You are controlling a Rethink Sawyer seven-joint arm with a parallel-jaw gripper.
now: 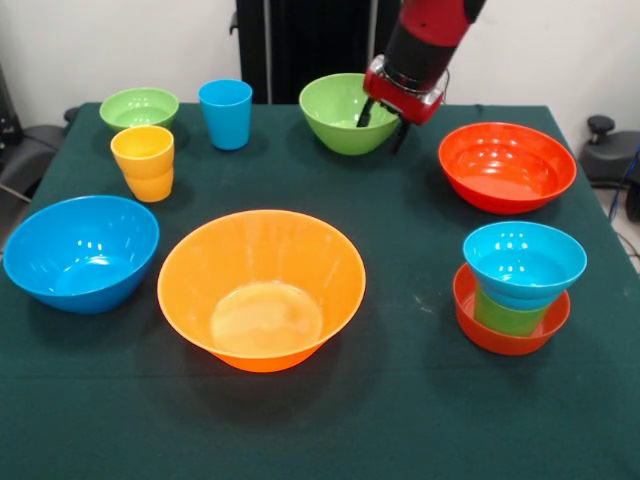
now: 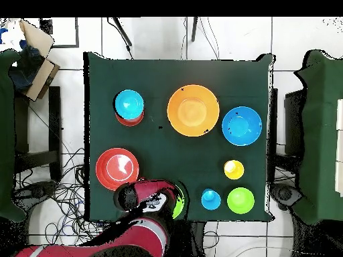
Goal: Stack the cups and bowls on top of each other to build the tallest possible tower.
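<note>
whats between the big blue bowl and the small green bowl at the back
The yellow-orange cup stands between the large blue bowl and the small green bowl. The overhead view shows it best, with the cup apart from both.

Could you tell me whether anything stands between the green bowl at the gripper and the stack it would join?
Only the wide red bowl lies near that path; the gripper is at the green bowl's rim, and the tower stands unobstructed beyond.
</note>
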